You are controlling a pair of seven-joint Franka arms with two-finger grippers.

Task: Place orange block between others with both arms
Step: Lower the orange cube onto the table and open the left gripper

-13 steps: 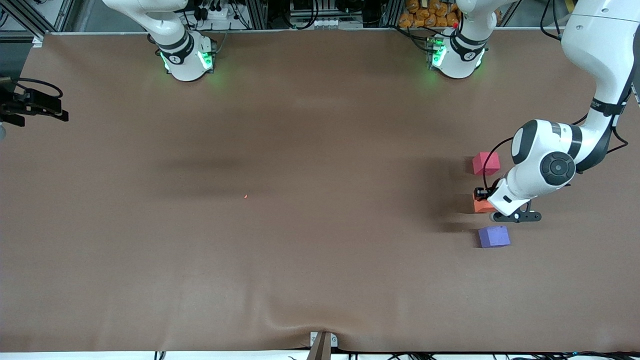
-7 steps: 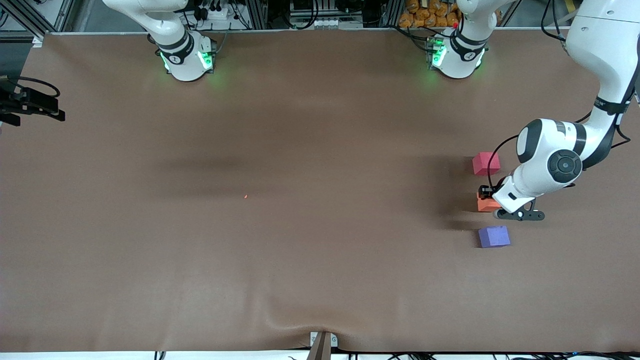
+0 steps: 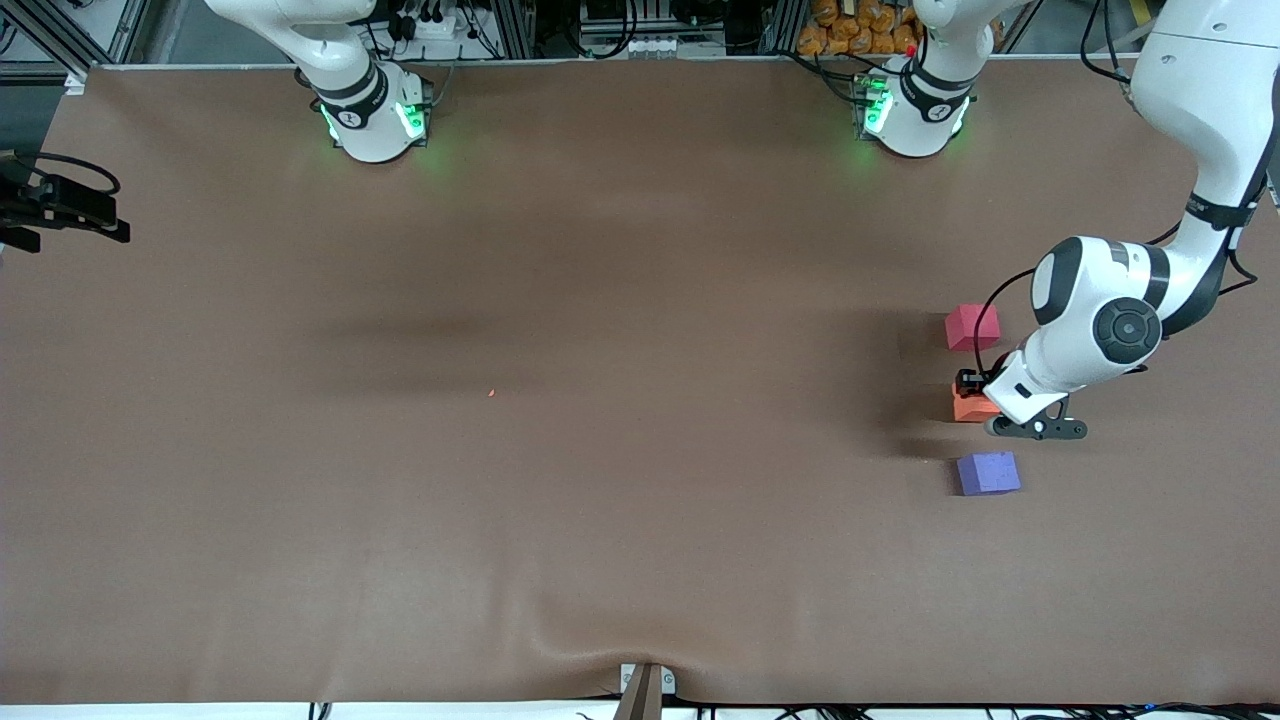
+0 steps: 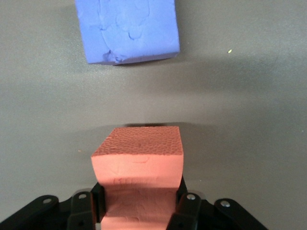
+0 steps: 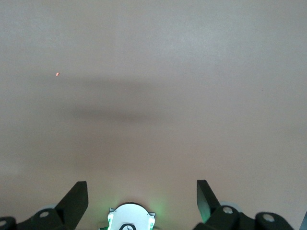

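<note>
The orange block [image 3: 966, 405] is pinched between the black fingers [image 4: 184, 207] of my left gripper [image 3: 975, 392], which is shut on it. It sits low over the table, in the gap between the pinkish-red cube [image 3: 971, 327] and the purple-blue cube [image 3: 988, 473]. I cannot tell whether it touches the table. In the left wrist view the orange block [image 4: 138, 160] fills the jaws of the left gripper [image 4: 139, 206], with the purple-blue cube [image 4: 128, 29] lying apart from it. My right gripper [image 3: 70, 205] hangs open and empty [image 5: 141, 189] over the right arm's end of the table, waiting.
A tiny orange speck [image 3: 491, 393] lies mid-table. The brown table cover has a fold [image 3: 560, 645] by a small bracket [image 3: 645, 685] at the edge nearest the front camera. Another arm's green-lit base [image 5: 130, 218] shows between the right gripper's fingers.
The left arm has shifted slightly toward its own end of the table, carrying the orange block a little closer to the pinkish-red cube. The right gripper has barely moved.
</note>
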